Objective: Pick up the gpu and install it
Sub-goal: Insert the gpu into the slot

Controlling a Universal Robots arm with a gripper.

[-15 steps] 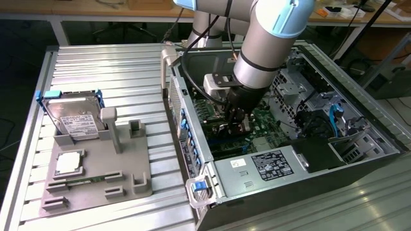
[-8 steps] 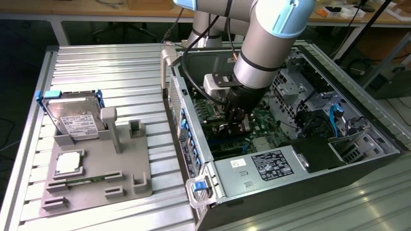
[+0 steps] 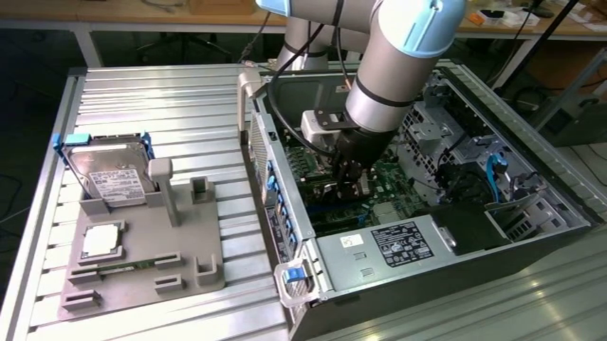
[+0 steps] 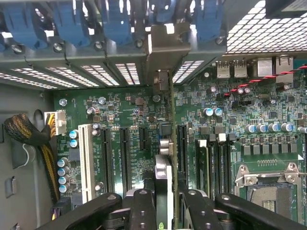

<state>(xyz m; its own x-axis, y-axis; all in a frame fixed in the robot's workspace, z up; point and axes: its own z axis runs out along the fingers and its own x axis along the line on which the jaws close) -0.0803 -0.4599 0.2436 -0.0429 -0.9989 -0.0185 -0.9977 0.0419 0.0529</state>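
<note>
Nearest the wrist camera we see our gripper [image 4: 165,203] clenched on the gpu [image 4: 165,158], which stands on edge above the green motherboard [image 4: 129,124], its metal bracket toward the slotted rear wall [image 4: 103,72] of the case. In the exterior view the arm reaches down into the open case [image 3: 427,234]. Farther toward that view's left, a hard drive [image 3: 109,174] stands in a grey fixture [image 3: 142,249] on the worktop [image 3: 161,106].

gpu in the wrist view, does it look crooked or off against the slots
Nothing stands out. The gpu stands on edge between the gripper fingers, running parallel to the black expansion slots on the motherboard, its silver bracket end toward the rear slot openings. Whether its edge is seated in a slot cannot be told.
</note>
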